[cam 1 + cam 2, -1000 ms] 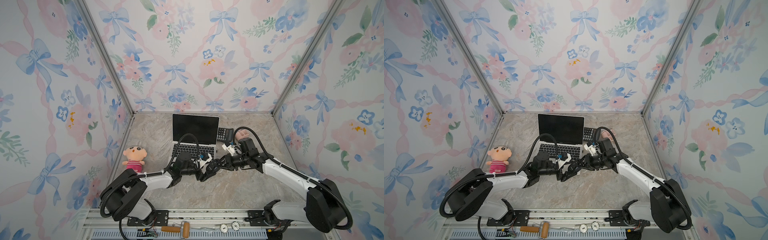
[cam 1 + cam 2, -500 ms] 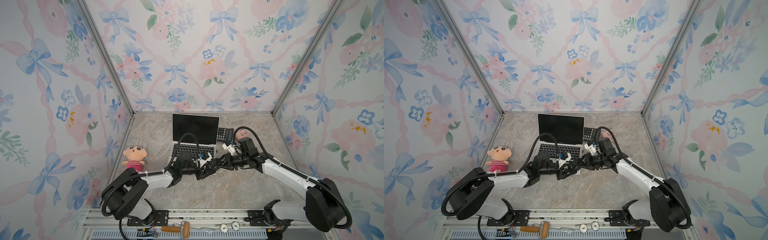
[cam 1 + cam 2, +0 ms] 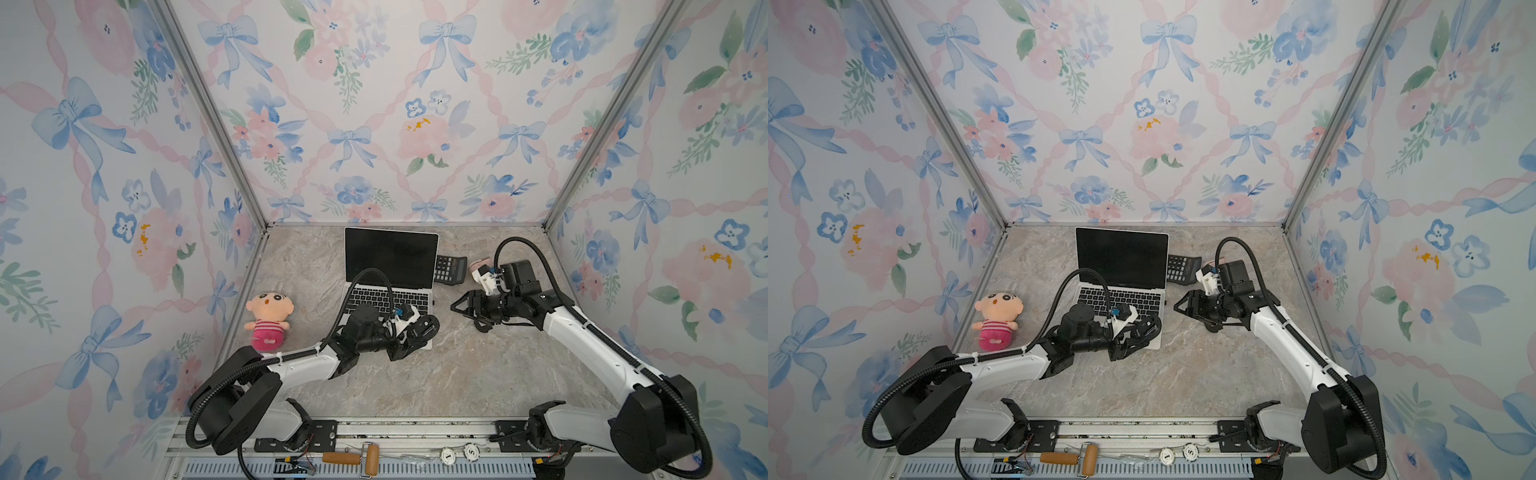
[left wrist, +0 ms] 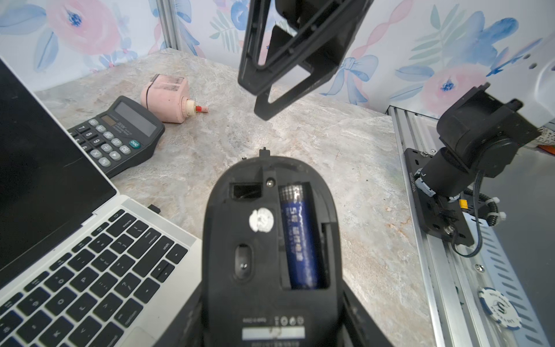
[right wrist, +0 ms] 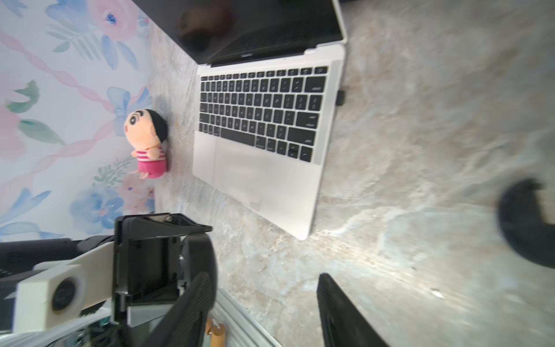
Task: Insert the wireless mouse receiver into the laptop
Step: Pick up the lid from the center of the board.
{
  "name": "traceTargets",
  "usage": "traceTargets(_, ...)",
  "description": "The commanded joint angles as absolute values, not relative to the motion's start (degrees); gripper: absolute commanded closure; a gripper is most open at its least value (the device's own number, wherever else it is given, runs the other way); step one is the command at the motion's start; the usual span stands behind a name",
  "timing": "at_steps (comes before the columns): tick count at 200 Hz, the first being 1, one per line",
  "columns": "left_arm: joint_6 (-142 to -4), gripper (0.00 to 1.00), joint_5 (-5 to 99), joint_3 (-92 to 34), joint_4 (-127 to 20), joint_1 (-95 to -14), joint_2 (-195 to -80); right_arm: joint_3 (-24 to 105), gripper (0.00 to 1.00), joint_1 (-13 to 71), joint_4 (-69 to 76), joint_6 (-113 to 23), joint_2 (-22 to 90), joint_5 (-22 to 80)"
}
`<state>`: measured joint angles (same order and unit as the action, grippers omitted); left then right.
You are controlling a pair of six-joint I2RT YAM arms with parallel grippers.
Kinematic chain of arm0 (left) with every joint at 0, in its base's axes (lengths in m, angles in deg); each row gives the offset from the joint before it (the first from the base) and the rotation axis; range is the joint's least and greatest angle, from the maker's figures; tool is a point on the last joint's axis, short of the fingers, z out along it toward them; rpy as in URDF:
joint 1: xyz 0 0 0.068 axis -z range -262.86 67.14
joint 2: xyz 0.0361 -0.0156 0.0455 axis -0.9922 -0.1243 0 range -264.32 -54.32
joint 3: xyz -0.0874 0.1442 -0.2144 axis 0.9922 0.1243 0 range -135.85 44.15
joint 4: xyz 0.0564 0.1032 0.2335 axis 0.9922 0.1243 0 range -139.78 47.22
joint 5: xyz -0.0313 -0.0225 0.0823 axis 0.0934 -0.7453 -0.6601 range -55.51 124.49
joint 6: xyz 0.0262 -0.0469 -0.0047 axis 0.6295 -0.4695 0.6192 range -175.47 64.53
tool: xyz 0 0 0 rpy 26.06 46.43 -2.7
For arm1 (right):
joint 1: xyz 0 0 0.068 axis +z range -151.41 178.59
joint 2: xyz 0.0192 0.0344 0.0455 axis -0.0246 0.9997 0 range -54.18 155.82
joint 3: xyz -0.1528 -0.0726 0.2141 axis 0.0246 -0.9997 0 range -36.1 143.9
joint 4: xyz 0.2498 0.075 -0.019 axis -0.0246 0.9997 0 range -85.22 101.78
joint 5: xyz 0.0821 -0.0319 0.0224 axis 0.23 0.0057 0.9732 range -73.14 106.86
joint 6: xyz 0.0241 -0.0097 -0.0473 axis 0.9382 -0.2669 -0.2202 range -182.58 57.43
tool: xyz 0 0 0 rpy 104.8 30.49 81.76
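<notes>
- Shows the laptop (image 3: 390,257) open at the back middle of the marble table (image 3: 457,374), screen dark and keyboard facing the arms. Needs no repositioning, by the look of it.
- Finds the right gripper (image 5: 264,282) released and empty, jaws apart, hanging over bare table off the laptop's right side and clear of it. Reads as a placing job finished.
- Finds the left gripper (image 4: 271,300) clenched on the black mouse (image 4: 258,240), held belly up above the laptop's near right corner.
- Reveals, in the mouse's uncovered belly, a blue battery (image 4: 298,237) and beside it an empty storage pocket (image 4: 246,191). Counts the extraction step as done.
- Leaves the curved black cover piece (image 5: 525,222) lying on the table, right of the laptop and apart from both grippers. Forms part of the mouse itself.
- Places the wireless mouse receiver (image 5: 340,97) as a tiny dark stub jutting from the laptop's right edge, level with the keyboard's upper rows and touching the casing. Looks plugged in, though too small to tell whether pushed fully home.
- Judges the task as good as complete. Leaves fitting the cover back on the mouse and setting the mouse down.
</notes>
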<state>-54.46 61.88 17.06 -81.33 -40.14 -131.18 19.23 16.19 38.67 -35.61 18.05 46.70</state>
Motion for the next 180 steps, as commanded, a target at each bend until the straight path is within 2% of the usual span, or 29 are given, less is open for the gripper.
traceTargets(1,-52.9,0.68,59.5,19.2,-77.9,-40.3,-128.4,22.1,0.44,17.7,50.0,-44.6,19.2,30.3)
traceTargets(32,-51.8,0.69,58.0,20.4,-75.1,-40.0,-125.6,24.5,0.48,22.4,53.8,-49.7,26.2,15.9)
traceTargets(82,-50.1,0.69,57.1,20.3,-73.3,-39.4,-125.2,26.9,0.57,25.7,54.0,-53.3,36.7,3.6)
traceTargets(119,-49.3,0.68,57.2,19.8,-73.3,-39.2,-126.0,28.5,0.63,26.1,52.4,-53.8,43.8,1.1)
traceTargets(180,-48.6,0.68,57.2,19.9,-73.3,-39.1,-126.7,30.9,0.65,26.4,50.7,-54.1,50.1,-0.7)
